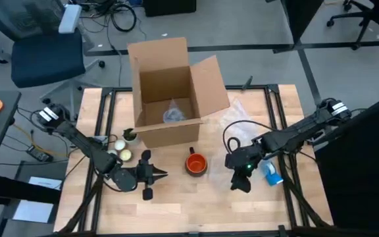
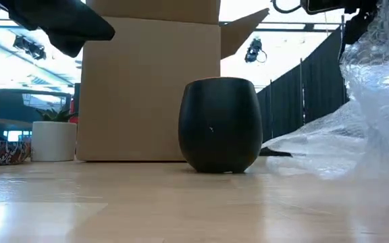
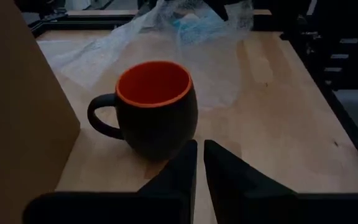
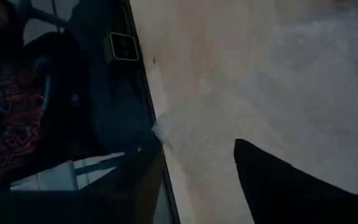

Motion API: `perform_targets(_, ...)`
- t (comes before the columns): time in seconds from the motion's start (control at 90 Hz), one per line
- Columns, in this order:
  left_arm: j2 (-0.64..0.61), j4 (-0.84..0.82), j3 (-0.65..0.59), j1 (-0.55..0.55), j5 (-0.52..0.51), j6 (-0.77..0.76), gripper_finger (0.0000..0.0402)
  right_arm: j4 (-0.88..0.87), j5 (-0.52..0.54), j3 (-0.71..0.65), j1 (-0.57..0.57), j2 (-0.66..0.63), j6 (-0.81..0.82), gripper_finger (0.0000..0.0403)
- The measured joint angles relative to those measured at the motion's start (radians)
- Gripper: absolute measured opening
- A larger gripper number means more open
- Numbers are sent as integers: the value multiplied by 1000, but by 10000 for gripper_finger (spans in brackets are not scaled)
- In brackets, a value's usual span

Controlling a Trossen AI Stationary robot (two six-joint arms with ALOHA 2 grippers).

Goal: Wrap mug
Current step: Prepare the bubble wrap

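Upright, the mug [image 3: 157,109] shows dark outside, orange inside; left fingers [image 3: 185,163] closed, right fingers [image 4: 272,180] wide.

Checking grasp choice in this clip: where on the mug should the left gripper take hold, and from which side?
Across the rim, from above. The mug stands upright with its mouth open, and its round belly is wider than the rim. Its handle points toward the box, so the left gripper, fingers nearly together, would have to open first. This is a judgement.
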Motion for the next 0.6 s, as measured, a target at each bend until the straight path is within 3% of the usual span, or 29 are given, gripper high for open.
perform_targets(0.156,0,0,0,0,-3,0,16,8,-17,0,-24,-4,-22,197)
perform_targets(0.444,0,-1,0,1,-14,0,16,243,-166,1,-33,-24,21,188)
perform_targets(0.6,0,-1,0,1,-15,0,16,108,-95,2,-45,-37,4,173)
